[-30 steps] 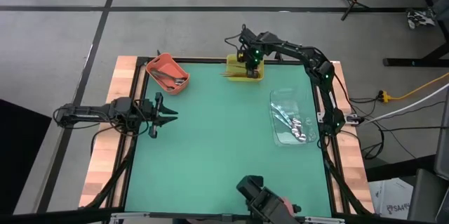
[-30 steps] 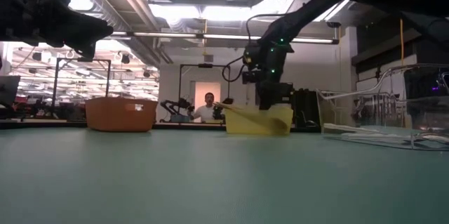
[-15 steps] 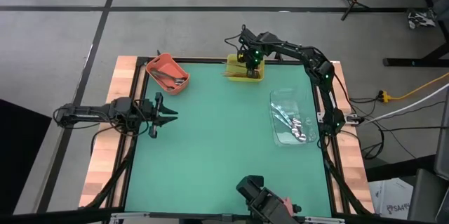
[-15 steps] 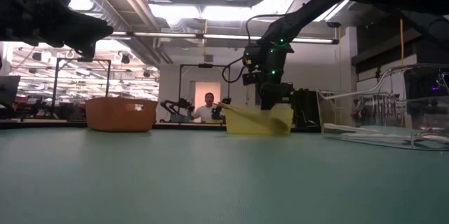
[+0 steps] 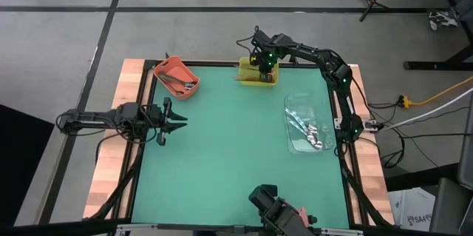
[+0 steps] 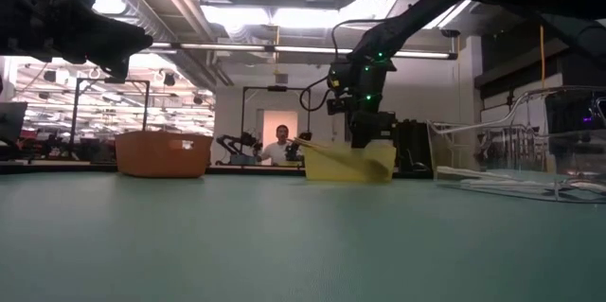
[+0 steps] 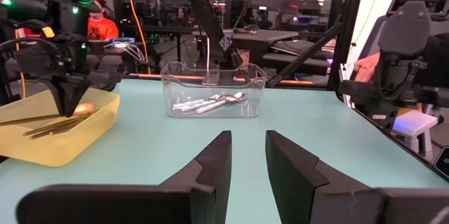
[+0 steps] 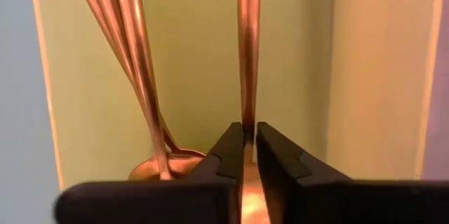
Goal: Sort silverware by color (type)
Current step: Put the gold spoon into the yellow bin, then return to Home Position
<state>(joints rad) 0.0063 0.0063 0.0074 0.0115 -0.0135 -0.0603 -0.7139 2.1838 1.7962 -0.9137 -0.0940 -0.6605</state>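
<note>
Placement step: the right pincer (image 8: pixel 244 140), lowered into the yellow bin (image 5: pixel 260 79) at the bench's far edge, pinches a copper spoon (image 8: pixel 248 48) beside two others. Next, releasing and rising clear seems due. The left pincer (image 7: pixel 247 157) waits, spread, near the bench's left edge.

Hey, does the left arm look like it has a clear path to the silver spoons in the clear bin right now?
Probably yes. The left gripper hangs open over bare green mat, and nothing stands between it and the clear bin holding the silver spoons. The right gripper is off at the yellow bin.
</note>
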